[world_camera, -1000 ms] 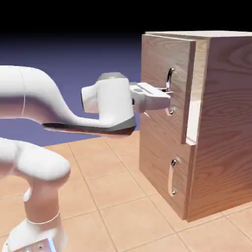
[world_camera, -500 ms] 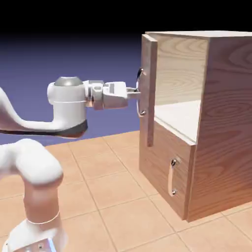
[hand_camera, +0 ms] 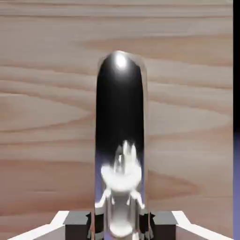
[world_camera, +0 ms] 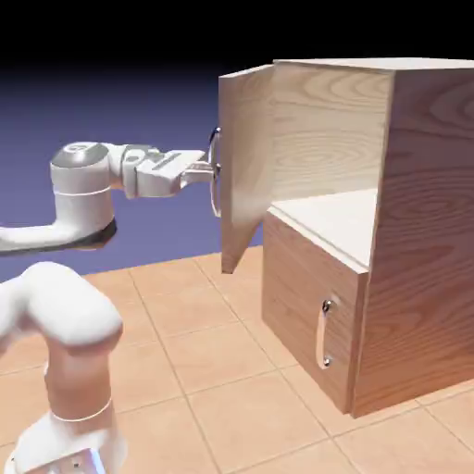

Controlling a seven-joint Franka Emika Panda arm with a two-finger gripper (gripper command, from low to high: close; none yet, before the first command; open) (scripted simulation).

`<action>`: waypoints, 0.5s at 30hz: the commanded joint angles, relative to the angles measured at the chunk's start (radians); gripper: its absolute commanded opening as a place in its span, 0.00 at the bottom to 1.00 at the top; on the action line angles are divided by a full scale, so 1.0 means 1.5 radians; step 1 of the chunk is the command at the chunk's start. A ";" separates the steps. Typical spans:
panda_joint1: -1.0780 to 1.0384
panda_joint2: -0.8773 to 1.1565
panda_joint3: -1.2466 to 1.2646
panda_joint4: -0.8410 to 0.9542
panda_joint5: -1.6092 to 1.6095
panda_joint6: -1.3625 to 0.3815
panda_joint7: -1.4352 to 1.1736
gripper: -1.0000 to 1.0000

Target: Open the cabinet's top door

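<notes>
grip: my two-finger grey gripper clamped tight on the long curved silver handle between my fingers, for pulling | tall wood-grain top door ahead of my fingertips, swung wide off the boxy wood-grain cabinet

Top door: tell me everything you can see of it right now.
The top door is a tall wood-grain panel, swung well out from the cabinet toward the exterior view's left, so the pale shelf inside shows. Its lower edge looks slanted in that view. A long curved silver handle runs vertically on its outer face. The pincer is shut on that handle; in the hand view the shiny handle fills the middle, with wood grain behind it. Nothing else touches the door.
</notes>
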 commanded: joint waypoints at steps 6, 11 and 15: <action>-0.007 0.051 0.145 0.066 0.135 -0.135 0.008 0.00; -0.061 0.111 0.266 0.158 0.235 -0.254 0.019 0.00; -0.137 0.156 0.358 0.254 0.301 -0.350 0.027 0.00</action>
